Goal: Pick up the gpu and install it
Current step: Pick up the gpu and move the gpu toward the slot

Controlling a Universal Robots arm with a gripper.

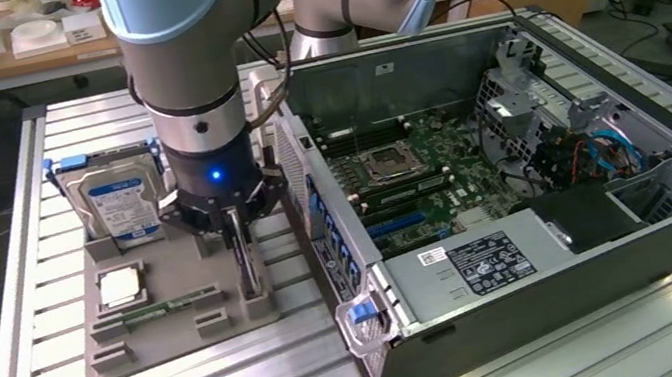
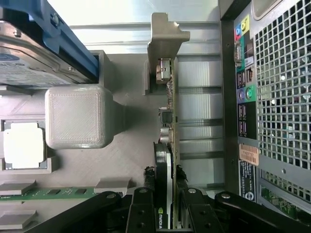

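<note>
Now the pincer (image 2: pixel 166 196) is clamped on the gpu (image 2: pixel 168 145), 1 finger against each face. The card stands on edge in the gray tray (image 1: pixel 169 328), likely so it can be gripped from above.

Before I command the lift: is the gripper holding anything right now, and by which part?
The gripper jaws pinch the gpu by its two flat faces at the upper edge; the card stands on edge in the gray holder.
</note>
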